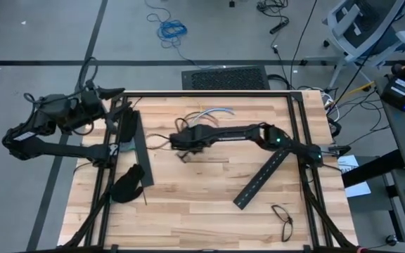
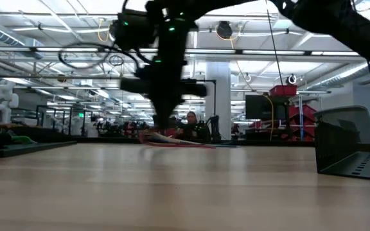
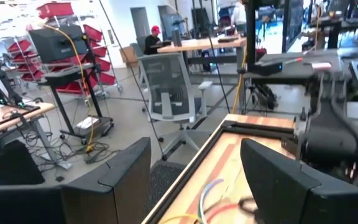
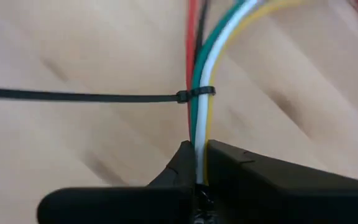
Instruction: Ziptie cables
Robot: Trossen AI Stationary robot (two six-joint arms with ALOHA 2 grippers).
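The cables [image 4: 199, 74], red, black, green, white and yellow wires, run together as one bundle. A thin black ziptie [image 4: 196, 93] is looped around them, and its long tail [image 4: 73, 96] sticks out sideways over the wood. In the high view the wires' free ends [image 1: 213, 112] fan toward the table's far edge. My right gripper [image 1: 183, 144] is at the table's middle, shut on the bundle. My left gripper [image 3: 194, 186] is open and waits at the far left corner [image 1: 107, 95], touching nothing. My right gripper pinches the cable bundle [image 4: 199, 163] between its two fingers, a short way along from the ziptie loop. The fingers [image 2: 162, 119] point down from above and lie across the wires. The wires [image 2: 175, 140] run off low over the table toward the far edge.
One long black slotted bar [image 1: 138, 144] lies left of the gripper and another [image 1: 262, 176] lies slanted on the right. A black glove [image 1: 128, 184] sits near the left bar's near end. A thin dark loop [image 1: 283, 217] lies near the right near corner. Bare wood [image 1: 188, 204] shows between them.
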